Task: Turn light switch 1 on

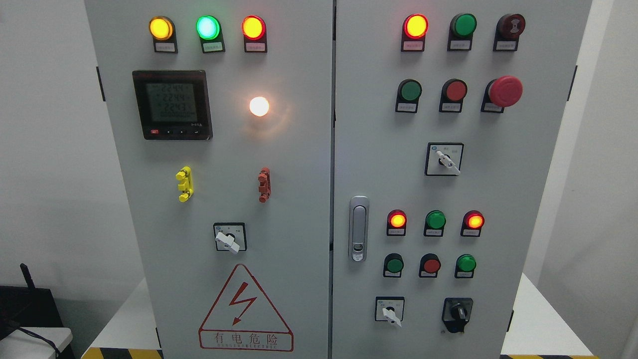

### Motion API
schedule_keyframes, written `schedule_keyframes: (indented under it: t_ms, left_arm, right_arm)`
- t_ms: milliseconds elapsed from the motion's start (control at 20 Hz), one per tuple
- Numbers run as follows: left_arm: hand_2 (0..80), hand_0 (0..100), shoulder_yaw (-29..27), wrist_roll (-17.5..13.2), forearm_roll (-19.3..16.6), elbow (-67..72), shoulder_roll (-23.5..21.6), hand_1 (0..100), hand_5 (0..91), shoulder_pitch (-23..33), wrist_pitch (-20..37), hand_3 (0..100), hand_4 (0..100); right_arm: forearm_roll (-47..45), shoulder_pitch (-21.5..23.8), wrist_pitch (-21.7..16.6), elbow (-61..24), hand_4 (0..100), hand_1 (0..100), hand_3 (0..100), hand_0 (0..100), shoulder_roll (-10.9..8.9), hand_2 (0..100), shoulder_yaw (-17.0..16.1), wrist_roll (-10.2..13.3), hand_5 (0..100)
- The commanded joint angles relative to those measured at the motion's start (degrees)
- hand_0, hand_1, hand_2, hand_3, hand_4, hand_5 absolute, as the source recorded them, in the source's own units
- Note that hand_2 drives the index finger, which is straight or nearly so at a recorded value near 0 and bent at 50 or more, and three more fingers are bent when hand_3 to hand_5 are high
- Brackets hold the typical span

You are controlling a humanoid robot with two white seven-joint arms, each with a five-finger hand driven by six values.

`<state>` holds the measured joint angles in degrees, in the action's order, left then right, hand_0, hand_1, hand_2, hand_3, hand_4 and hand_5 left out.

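A grey control cabinet with two doors (279, 164) fills the head view. A white-handled rotary switch (230, 239) sits low on the left door, its handle pointing down-right. Above it a white lamp (259, 106) glows. The right door carries two more white-handled rotary switches (445, 160) (390, 312) and a black one (457, 313). I cannot tell which switch is number 1. Neither of my hands shows in this view.
The left door has yellow, green and red lit lamps (208, 27), a digital meter (172, 104), yellow (184, 184) and red (264, 184) clips and a warning triangle (244, 311). The right door holds push buttons, a red emergency stop (505, 91) and a door latch (358, 228).
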<state>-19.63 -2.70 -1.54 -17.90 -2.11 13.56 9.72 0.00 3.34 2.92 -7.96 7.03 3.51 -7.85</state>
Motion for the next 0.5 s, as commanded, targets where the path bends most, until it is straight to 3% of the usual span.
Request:
schedule_keyframes:
  t_ms: [0, 450]
  left_arm:
    - [0.0, 47, 11.19, 0.24, -2.24, 12.89, 1.66, 7, 0.0, -3.36, -3.29, 0, 3]
    - [0.0, 47, 12.07, 0.86, -2.33, 13.07, 2.46, 5, 0.0, -4.68, -3.65, 0, 0]
  right_arm:
    - [-1.05, 0.00, -0.02, -0.04, 0, 39, 0, 12, 0.00, 0, 0.00, 0.03, 0]
    - [-0.97, 0.00, -0.02, 0.05, 0, 39, 0, 12, 0.00, 0, 0.00, 0.03, 0]
